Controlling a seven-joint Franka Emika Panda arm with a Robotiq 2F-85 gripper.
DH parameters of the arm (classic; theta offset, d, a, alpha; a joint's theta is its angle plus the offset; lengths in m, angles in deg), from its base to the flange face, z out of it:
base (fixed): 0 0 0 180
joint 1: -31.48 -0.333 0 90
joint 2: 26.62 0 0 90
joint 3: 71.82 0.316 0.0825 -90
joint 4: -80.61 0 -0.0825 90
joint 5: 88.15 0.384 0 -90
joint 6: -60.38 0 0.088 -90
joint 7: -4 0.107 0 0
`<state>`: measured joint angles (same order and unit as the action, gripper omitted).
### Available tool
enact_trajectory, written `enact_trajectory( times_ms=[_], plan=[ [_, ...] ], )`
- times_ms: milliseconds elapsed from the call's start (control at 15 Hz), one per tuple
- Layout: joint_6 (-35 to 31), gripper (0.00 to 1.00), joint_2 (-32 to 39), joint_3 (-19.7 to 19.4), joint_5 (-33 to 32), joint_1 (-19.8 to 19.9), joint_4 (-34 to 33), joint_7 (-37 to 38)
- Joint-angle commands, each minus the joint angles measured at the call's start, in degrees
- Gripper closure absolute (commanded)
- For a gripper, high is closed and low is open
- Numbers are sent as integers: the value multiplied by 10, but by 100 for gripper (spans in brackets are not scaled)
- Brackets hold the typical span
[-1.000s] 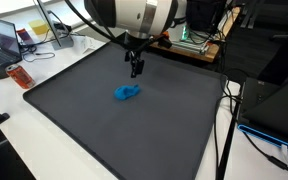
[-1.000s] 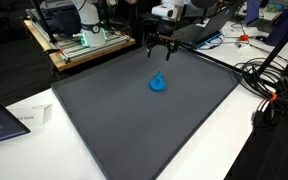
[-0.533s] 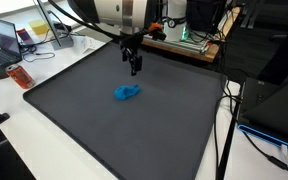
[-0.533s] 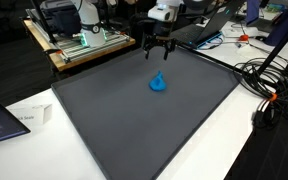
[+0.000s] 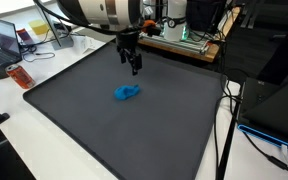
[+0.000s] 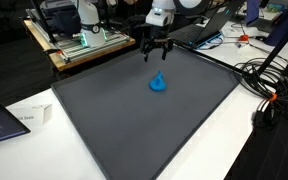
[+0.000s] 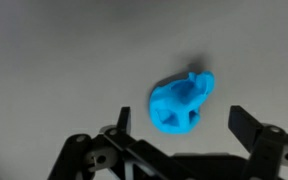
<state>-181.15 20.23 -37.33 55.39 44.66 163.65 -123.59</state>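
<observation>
Pre-grasp hover: open gripper above the blue toy, nothing held.

In an exterior view the gripper (image 5: 135, 68) hangs clear of the dark mat (image 5: 94, 130), with the blue toy (image 5: 127, 93) on the mat at its 6 o'clock. In an exterior view the fingers are spread on the gripper (image 6: 157, 57), toy (image 6: 158, 83) again at 6 o'clock. Wrist view: the toy (image 7: 184, 95) sits between the fingertips, apart from both. The next move likely calls for a straight descent, then closing. Versus a second ago, the gripper has turned nearly in place; the toy hasn't moved.

Dark mat (image 5: 104, 130) on white table (image 5: 34, 140) (cluttered benches (image 6: 42, 40) behind).
</observation>
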Motion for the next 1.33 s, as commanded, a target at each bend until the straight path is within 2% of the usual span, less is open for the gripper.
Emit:
enact_trajectory(
  times_ms=[0,533,933,1267],
  plan=[
    [-10,0,19,40,10,43,-10,-67],
    [-14,0,62,99,11,111,-26,-163],
    [-15,0,106,168,11,174,-45,-244],
    [-20,0,137,205,11,202,-64,-305]
  ],
)
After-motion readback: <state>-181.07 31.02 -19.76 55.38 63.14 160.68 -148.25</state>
